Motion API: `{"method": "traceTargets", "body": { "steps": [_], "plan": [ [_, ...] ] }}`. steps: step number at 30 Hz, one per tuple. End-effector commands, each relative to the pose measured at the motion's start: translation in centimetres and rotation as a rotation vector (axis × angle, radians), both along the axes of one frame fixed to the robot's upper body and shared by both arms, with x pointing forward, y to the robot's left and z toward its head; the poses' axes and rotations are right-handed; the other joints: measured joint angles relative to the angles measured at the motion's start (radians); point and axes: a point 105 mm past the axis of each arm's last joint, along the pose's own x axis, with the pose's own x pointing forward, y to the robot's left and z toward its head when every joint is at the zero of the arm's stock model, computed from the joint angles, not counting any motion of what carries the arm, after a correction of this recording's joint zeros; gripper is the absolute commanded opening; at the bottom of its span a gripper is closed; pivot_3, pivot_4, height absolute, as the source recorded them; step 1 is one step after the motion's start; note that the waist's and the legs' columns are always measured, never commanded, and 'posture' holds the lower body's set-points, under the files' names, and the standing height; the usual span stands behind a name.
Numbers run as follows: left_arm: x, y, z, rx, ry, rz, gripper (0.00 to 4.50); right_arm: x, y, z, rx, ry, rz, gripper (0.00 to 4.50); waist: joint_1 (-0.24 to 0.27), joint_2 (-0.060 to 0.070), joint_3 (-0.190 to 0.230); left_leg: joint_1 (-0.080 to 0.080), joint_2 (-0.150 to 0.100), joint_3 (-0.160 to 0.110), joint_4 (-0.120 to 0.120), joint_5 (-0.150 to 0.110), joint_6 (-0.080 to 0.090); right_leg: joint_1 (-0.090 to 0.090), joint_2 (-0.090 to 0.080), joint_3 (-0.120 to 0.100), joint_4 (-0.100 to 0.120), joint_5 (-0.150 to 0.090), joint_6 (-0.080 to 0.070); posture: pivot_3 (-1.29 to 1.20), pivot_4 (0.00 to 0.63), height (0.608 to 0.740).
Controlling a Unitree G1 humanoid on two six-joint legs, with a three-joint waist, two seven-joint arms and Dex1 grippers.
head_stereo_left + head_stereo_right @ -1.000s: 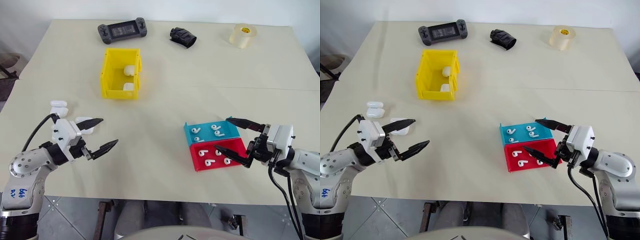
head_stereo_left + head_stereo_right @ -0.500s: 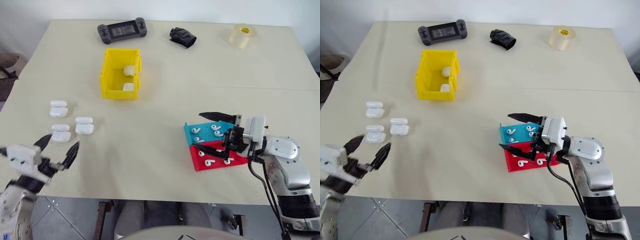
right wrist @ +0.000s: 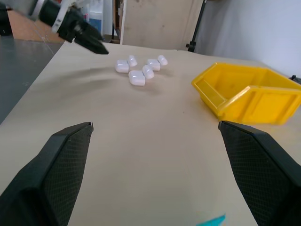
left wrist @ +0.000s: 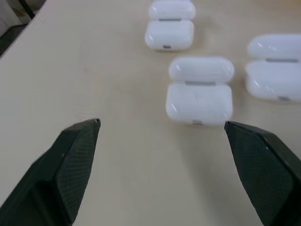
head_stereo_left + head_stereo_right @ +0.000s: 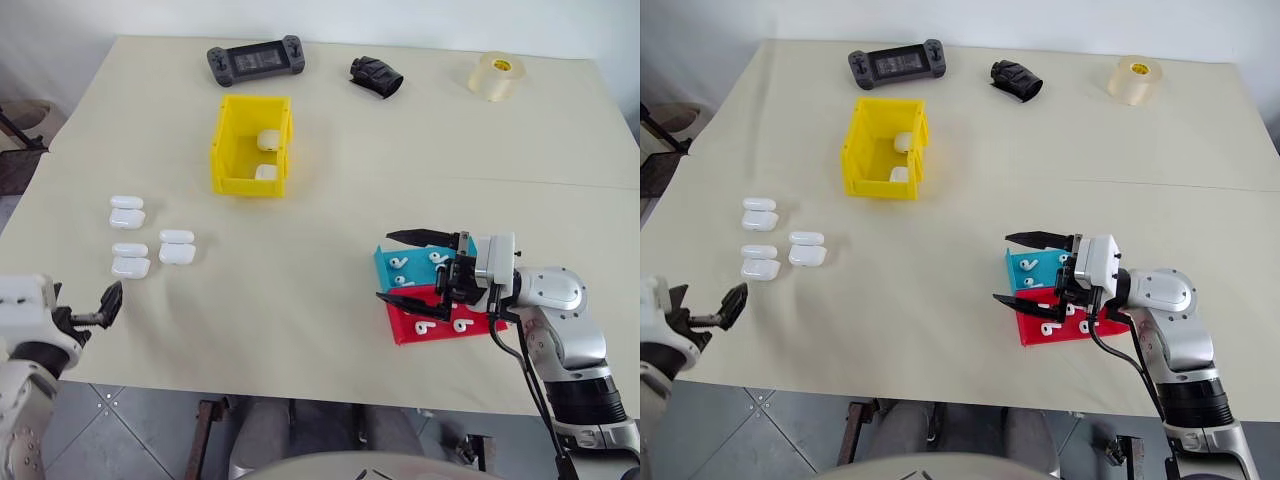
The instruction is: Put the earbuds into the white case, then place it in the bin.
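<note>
Your worktop point(image 5: 330, 190) is a wide cream surface. At its far side you see the bin point(image 5: 252, 145), yellow and open-topped, with two white cases inside. Near the right hand point(image 5: 408, 268), whose fingers are spread wide and hold nothing, a blue tray point(image 5: 383, 266) and a red tray point(image 5: 440, 332) lie side by side, with the earbuds point(image 5: 398, 263) in them. Three cases with lids raised lie at your left; the white case point(image 4: 199, 95) nearest the left hand point(image 4: 162, 136) lies just beyond its parted, empty fingers.
</note>
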Motion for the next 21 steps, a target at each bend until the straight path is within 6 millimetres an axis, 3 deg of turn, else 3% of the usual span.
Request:
{"method": "traceTargets", "body": {
  "steps": [1, 6, 11, 16, 21],
  "plan": [
    [0.9, -0.5, 0.7, -0.055, 0.159, 0.014, 4.5, -0.4, -0.4, 0.9, 0.008, -0.04, -0.007, 4.47, -0.001, 0.0, 0.0, 0.0, 0.0, 0.0, 0.0, 0.0, 0.0, 0.0, 0.0, 0.0, 0.001, 0.0, 0.0, 0.0, 0.15, 0.74],
    [2.1, -1.4, 1.1, -0.11, 0.304, -0.027, 4.5, -0.5, -0.2, 0.8, 0.021, -0.04, -0.02, 4.47, -0.016, 0.0, 0.0, 0.0, -0.002, 0.0, 0.0, 0.0, -0.001, -0.002, 0.0, 0.0, 0.007, 0.0, 0.0, 0.0, 0.15, 0.74],
    [2.3, 0.1, 0.4, -0.023, 0.487, -0.021, 4.5, -0.8, 0.2, 0.7, 0.037, -0.039, -0.026, 4.47, -0.037, -0.001, 0.0, -0.001, 0.001, 0.002, -0.003, 0.001, -0.002, -0.007, 0.0, 0.0, 0.008, 0.0, 0.0, 0.0, 0.15, 0.74],
    [3.8, 0.6, 1.0, -0.071, 0.47, 0.004, 4.5, -1.0, 0.3, 0.5, 0.055, -0.039, -0.049, 4.47, -0.039, -0.001, 0.0, -0.002, 0.0, 0.002, -0.003, 0.002, -0.003, -0.009, 0.0, 0.0, 0.008, 0.0, -0.001, 0.0, 0.15, 0.74],
    [4.7, -0.1, 0.3, -0.109, 0.508, -0.028, 4.5, -1.3, 0.5, 0.5, 0.062, -0.04, -0.057, 4.47, -0.038, -0.001, 0.0, -0.002, -0.001, 0.002, -0.002, 0.002, -0.004, -0.011, -0.001, 0.001, 0.011, 0.0, -0.001, 0.0, 0.15, 0.74]
  ]
}}
